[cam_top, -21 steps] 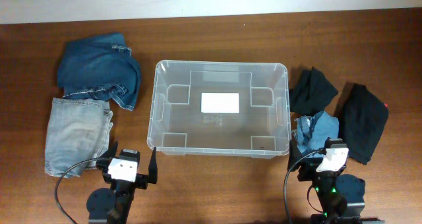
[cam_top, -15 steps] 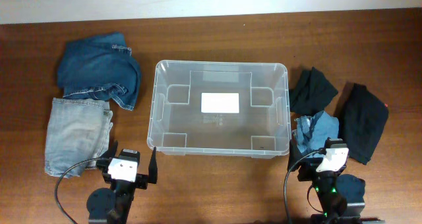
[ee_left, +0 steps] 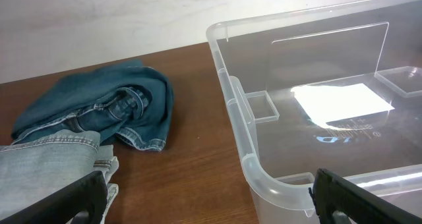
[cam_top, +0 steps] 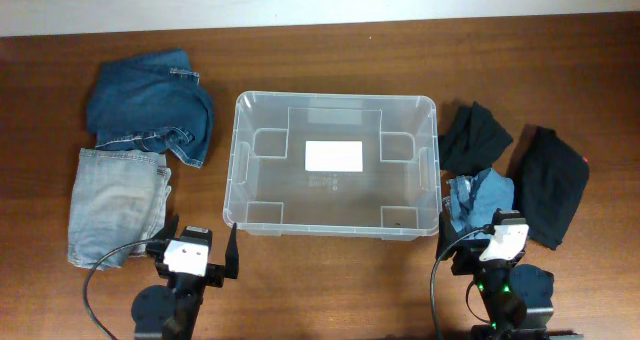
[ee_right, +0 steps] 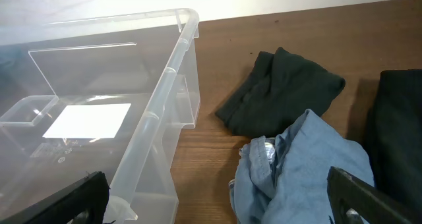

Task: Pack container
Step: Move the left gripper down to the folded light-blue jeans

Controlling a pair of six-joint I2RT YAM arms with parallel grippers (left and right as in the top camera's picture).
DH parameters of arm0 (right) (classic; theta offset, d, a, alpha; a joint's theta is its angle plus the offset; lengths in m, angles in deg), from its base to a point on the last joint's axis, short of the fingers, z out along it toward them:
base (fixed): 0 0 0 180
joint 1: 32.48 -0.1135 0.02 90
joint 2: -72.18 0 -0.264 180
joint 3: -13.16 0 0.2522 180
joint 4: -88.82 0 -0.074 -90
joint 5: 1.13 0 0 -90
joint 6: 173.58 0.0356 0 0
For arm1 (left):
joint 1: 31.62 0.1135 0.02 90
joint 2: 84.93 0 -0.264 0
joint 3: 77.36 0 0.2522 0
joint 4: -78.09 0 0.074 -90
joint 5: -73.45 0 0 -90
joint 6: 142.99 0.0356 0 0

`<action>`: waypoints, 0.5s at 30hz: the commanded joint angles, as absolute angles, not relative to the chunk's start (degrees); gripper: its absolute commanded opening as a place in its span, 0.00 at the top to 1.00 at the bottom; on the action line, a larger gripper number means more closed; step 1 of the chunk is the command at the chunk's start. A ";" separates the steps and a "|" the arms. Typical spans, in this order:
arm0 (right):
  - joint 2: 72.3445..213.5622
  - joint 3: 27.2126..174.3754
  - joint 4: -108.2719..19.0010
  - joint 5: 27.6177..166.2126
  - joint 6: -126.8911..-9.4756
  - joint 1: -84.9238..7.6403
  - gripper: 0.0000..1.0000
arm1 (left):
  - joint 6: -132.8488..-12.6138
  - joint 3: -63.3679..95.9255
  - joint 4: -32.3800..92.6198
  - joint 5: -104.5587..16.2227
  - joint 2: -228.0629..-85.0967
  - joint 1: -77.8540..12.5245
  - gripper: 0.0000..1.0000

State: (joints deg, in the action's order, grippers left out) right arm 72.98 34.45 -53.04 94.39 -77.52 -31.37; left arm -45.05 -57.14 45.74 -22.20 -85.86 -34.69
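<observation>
1. The large clear rectangular plastic container [cam_top: 300,195] stood mid-table [cam_top: 330,280], white label [cam_top: 333,156] on its base.
2. Folded blue jeans [cam_top: 150,105] lay to its left, and black garments [cam_top: 475,135] and a crumpled light-blue cloth [cam_top: 480,198] to its right.
3. The left hand [cam_top: 202,235] and right hand [ee_right: 216,201] gaped wide near its front corners, gripping nothing.

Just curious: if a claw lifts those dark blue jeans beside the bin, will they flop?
Probably: the dark blue jeans lie crumpled in soft folds, so loose parts would likely dangle. Thick denim seams suggest some weight; unlikely to slip.
</observation>
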 commanded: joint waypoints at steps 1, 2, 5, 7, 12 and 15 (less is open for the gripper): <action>72.61 34.03 -53.00 94.67 -77.12 -30.89 0.02 | -44.31 -57.88 46.06 -22.79 -85.29 -34.45 0.00; 72.61 34.03 -53.00 94.67 -77.12 -30.89 0.02 | -44.31 -57.88 46.06 -22.81 -85.29 -34.45 0.01; 72.61 34.03 -53.00 94.67 -77.12 -30.89 0.02 | -44.31 -57.88 46.06 -22.81 -85.29 -34.45 0.01; 72.61 34.03 -53.00 94.67 -77.12 -30.89 0.02 | -44.31 -57.88 46.06 -22.81 -85.29 -34.45 0.01; 72.61 34.03 -53.00 94.67 -77.12 -30.89 0.02 | -44.31 -57.88 46.06 -22.79 -85.29 -34.45 0.01; 72.61 34.03 -53.00 94.67 -77.12 -30.89 0.02 | -41.46 -57.88 46.26 -18.90 -85.29 -34.45 0.01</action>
